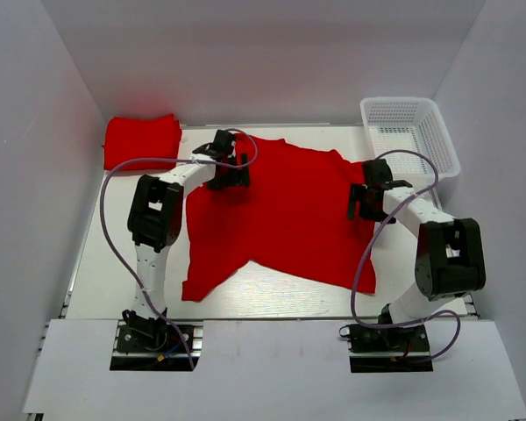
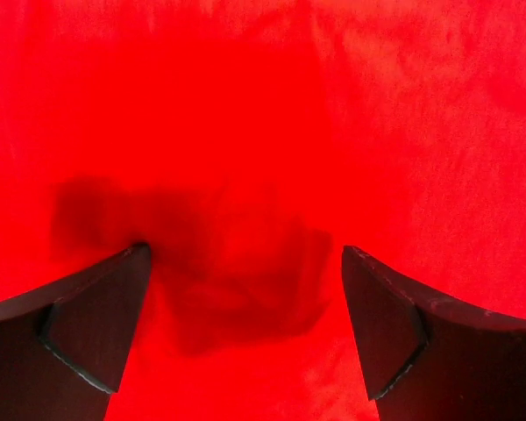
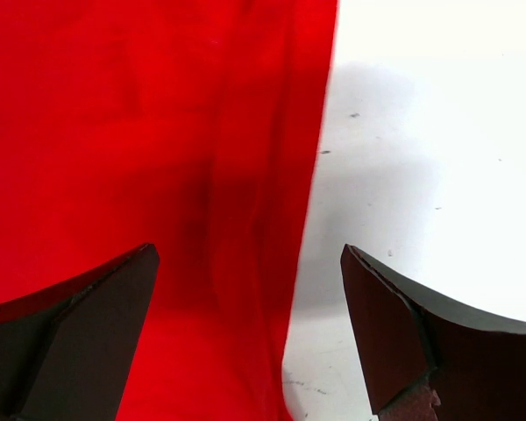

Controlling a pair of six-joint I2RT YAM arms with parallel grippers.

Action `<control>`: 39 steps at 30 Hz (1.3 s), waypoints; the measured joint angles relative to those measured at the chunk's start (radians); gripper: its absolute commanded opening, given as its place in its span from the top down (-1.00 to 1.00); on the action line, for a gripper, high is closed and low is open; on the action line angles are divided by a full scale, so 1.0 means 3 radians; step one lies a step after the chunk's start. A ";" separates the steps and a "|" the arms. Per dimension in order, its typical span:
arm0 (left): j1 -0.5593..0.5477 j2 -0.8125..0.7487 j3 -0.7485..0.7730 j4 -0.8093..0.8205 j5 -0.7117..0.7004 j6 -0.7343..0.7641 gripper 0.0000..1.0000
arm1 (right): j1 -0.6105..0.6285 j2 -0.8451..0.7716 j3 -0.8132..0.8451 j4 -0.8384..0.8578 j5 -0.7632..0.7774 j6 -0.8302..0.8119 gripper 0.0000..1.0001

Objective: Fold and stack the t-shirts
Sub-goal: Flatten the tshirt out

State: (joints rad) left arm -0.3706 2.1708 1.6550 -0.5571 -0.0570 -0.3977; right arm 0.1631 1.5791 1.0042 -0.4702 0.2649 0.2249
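Observation:
A bright red t-shirt [image 1: 280, 215] lies spread over the middle of the white table. A second red t-shirt [image 1: 141, 140] rests folded at the back left corner. My left gripper [image 1: 229, 172] hovers open over the spread shirt's upper left part; its wrist view is filled with red cloth [image 2: 263, 132] showing between the dark fingers [image 2: 88, 324]. My right gripper [image 1: 363, 201] stands open above the shirt's right edge. In the right wrist view that edge [image 3: 307, 219] runs between the two fingers [image 3: 394, 333], cloth on the left, bare table on the right. Nothing is gripped.
A white mesh basket [image 1: 412, 132] stands at the back right corner. White walls close in the table on three sides. Bare table [image 3: 438, 132] shows to the right of the shirt and along the near edge [image 1: 272, 303].

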 measured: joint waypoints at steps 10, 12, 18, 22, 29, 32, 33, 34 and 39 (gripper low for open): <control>0.0182 -0.0033 -0.0155 0.0211 -0.0025 -0.0081 -1.00 | -0.0066 0.0156 -0.0071 0.0015 0.0582 0.0322 -0.81; 0.0253 -0.0109 -0.0281 0.0263 -0.0048 -0.0098 -1.00 | -0.0104 0.0146 -0.0134 0.0008 0.0674 0.0374 -0.81; 0.0478 -0.0285 -0.0554 0.0328 -0.0118 -0.0108 -1.00 | -0.0280 0.0146 -0.0242 -0.0013 0.0816 0.0491 -0.81; 0.0548 -0.0305 -0.0580 0.0338 -0.0022 -0.0004 -1.00 | -0.0347 0.0045 -0.0334 -0.0013 0.0628 0.0472 -0.81; 0.0576 -0.0301 -0.0510 0.0228 0.0235 0.0220 -1.00 | -0.0296 -0.0523 -0.0337 0.0036 -0.0322 -0.0006 -0.81; 0.0581 -0.0324 -0.0509 0.0184 0.0272 0.0267 -1.00 | -0.0224 -0.0726 -0.0337 0.0051 -0.0748 -0.0198 -0.81; 0.0581 -0.0343 -0.0514 0.0144 0.0270 0.0280 -1.00 | -0.0184 -0.0776 -0.0337 0.0052 -0.0867 -0.0261 -0.81; 0.0581 -0.0398 -0.0539 0.0090 0.0259 0.0290 -1.00 | -0.0130 -0.0816 -0.0337 0.0051 -0.0975 -0.0310 -0.81; 0.0570 -0.0940 -0.0909 -0.0018 0.0140 0.0312 -1.00 | 0.0139 -0.0867 -0.0361 0.0078 -0.1336 -0.0430 -0.81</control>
State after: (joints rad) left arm -0.1997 1.8889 1.3823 -0.5625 -0.0151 -0.3042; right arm 0.2047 1.3190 0.8959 -0.4469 -0.1360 0.0959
